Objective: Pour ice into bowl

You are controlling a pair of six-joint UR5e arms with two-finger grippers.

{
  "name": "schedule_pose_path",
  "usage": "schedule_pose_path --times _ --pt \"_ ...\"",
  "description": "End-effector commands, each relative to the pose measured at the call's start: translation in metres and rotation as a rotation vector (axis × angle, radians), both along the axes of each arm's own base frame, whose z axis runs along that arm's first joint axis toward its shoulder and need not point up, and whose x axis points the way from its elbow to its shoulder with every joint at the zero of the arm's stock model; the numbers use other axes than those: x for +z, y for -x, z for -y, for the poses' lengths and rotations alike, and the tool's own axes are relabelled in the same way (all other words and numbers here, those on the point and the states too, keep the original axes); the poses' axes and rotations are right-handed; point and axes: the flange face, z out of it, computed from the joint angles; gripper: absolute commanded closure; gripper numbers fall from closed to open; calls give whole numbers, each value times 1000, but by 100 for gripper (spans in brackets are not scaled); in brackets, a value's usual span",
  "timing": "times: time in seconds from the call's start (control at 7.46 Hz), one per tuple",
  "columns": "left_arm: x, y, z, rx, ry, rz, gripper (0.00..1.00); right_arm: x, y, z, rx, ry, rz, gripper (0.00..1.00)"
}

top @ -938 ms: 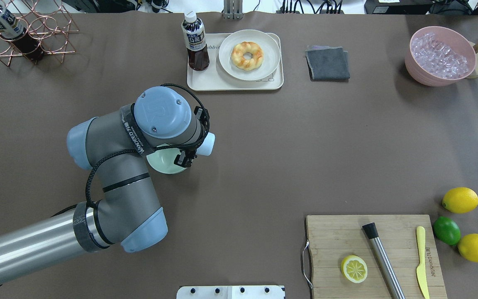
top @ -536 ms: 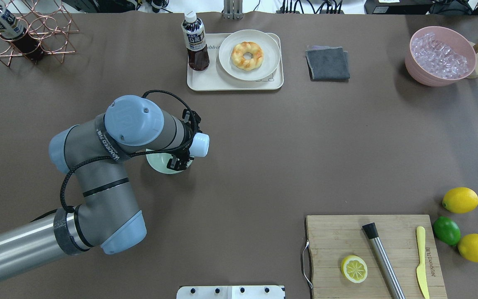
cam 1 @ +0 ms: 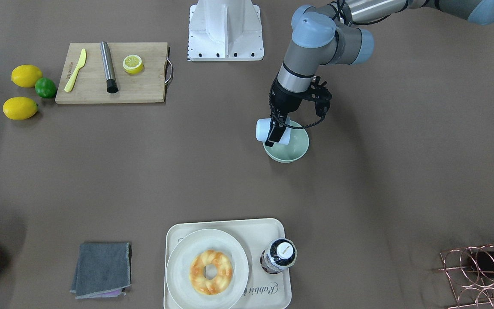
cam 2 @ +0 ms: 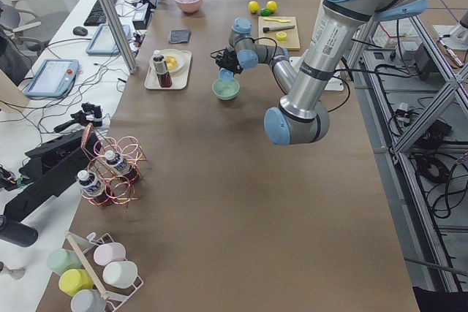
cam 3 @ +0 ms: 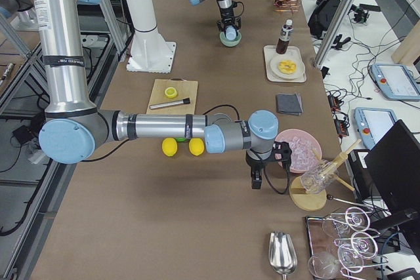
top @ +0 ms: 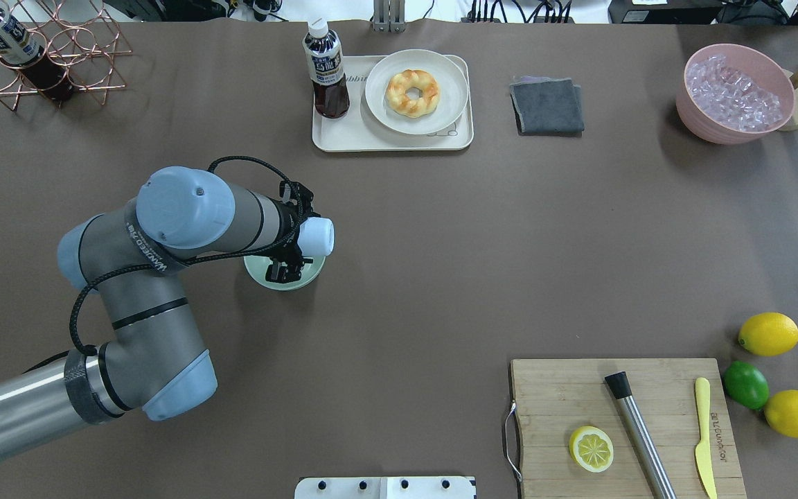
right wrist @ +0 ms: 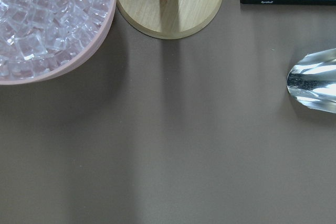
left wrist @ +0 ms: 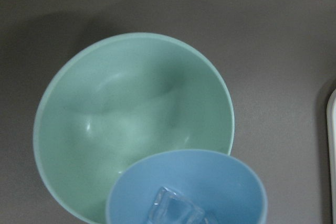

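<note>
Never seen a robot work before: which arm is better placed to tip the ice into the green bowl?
Left. Its fingers hold the light blue cup, ice inside, tilted right over the mint bowl. The right arm is far off beside the pink tub.

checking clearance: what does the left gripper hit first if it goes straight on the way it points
Probably the bowl: the left gripper points down, cup over its rim; the gap is hard to judge.
</note>
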Motion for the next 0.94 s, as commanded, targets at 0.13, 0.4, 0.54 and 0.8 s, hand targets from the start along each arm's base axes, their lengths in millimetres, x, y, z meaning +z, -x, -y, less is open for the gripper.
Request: schedule_pose_path --times 0.13,0.4,0.54,0.8 --pt "32 11 -10 -58 40 -132 41 3 2 2 -9 23 -3 1" --pt "26 16 -9 -115 68 -212 41 2 4 2 -14 20 -3 1" --pt "25 16 -9 -147 63 -227 41 1 4 3 -13 19 -2 1" --pt "22 16 -8 -190 75 -267 41 1 4 2 -16 18 -3 1"
